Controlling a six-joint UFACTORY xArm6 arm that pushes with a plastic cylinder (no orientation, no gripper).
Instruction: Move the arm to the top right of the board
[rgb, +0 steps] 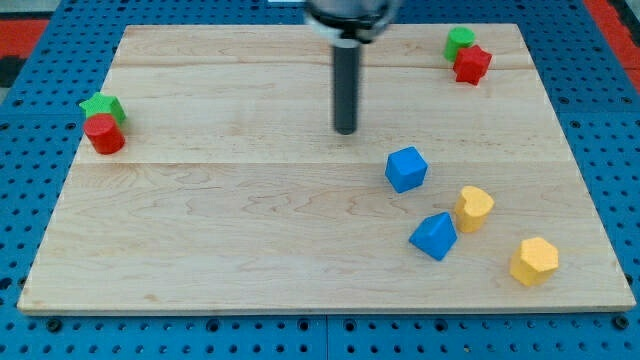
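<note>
My tip (346, 130) has no fingers to open or shut. It sits near the top middle of the surface (200, 200), well left of the red block (472, 64) and green block (460, 41) in the top right corner. The trip there is not done.

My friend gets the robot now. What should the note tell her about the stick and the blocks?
My tip rests on the pale wooden board, upper middle, touching no block.
Top right corner: green block and red star-shaped block, touching.
Left edge: green star-shaped block and red round block.
Lower right: blue cube, blue wedge-like block, two yellow blocks.
Done: nothing evident. Left: slide the tip to the view's top right.
</note>
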